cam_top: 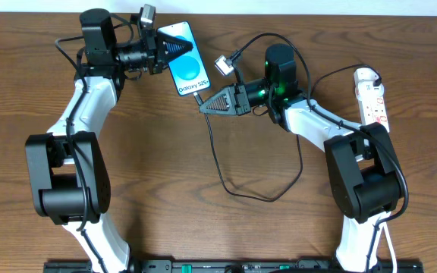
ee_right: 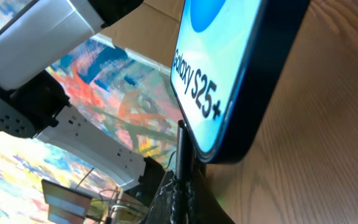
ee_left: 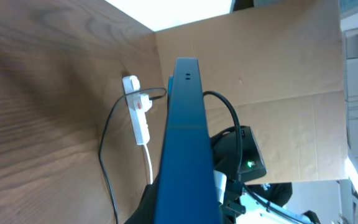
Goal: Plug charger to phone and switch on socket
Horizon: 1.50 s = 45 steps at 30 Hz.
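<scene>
The phone (cam_top: 186, 67) with its blue screen and "Galaxy S25" text is held above the table's back middle by my left gripper (cam_top: 165, 47), shut on its upper part; its dark blue edge (ee_left: 183, 143) fills the left wrist view. My right gripper (cam_top: 207, 103) is shut on the charger (cam_top: 220, 163), a thin black cable, right at its plug end (ee_right: 181, 146). The plug tip touches the phone's bottom edge (ee_right: 229, 81). The cable loops over the table toward the socket (cam_top: 372, 95), a white power strip at the back right, also in the left wrist view (ee_left: 138, 115).
The socket's white cord (cam_top: 389, 243) runs down the right side past the right arm's base. A cardboard wall (ee_left: 272, 68) stands at the table's right side. The left arm's base (cam_top: 136, 269) stands at the left.
</scene>
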Tool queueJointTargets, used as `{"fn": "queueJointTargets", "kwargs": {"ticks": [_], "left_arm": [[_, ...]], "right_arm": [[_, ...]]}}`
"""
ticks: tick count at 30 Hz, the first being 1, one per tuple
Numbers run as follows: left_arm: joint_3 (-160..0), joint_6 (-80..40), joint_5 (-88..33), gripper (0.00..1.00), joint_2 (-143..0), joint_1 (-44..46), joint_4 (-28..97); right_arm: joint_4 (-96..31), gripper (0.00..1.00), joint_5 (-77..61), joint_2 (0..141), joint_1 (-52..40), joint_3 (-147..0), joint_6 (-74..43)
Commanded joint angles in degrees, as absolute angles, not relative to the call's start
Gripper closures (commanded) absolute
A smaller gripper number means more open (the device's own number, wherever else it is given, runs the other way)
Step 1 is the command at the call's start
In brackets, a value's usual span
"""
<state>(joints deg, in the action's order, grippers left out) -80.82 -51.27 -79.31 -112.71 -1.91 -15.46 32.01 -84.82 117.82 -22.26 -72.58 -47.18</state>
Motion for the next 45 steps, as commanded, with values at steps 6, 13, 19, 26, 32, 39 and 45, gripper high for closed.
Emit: {"fn": "queueJointTargets", "kwargs": {"ticks": [6, 13, 19, 26, 32, 39, 45], "left_arm": [[-81.3, -51.7, -80.1, 0.93, -112.1, -1.3, -15.8], [-81.3, -51.7, -80.3, 0.93, -112.1, -1.3, -15.7], [-81.3, -51.7, -80.3, 0.93, -112.1, -1.3, -15.8], [-81.3, -51.7, -78.8, 0.93, -112.1, -2.4, -15.8], [-81.3, -52.2, -77.3, 0.93, -112.1, -3.6, -15.8], [-81.3, -53.5, -75.6, 0.93, -112.1, -3.6, -15.8], [-81.3, -54.4, -75.3, 0.93, -112.1, -3.6, -15.8]], "right_arm": [[32.4, 0.99, -79.3, 117.9, -22.2, -73.1, -48.9], [32.5, 0.99, -77.0, 117.9, -22.1, -73.1, -49.3], [32.6, 0.99, -76.5, 117.9, -22.1, -73.1, -49.3], [32.6, 0.99, -81.9, 117.9, -21.6, -73.1, -49.6], [32.6, 0.99, -82.0, 117.9, -21.2, -73.1, -49.7], [32.6, 0.99, -81.3, 117.9, -21.4, -73.1, -49.7], [31.7, 0.99, -80.6, 117.9, -22.7, -73.1, -49.7]]}}
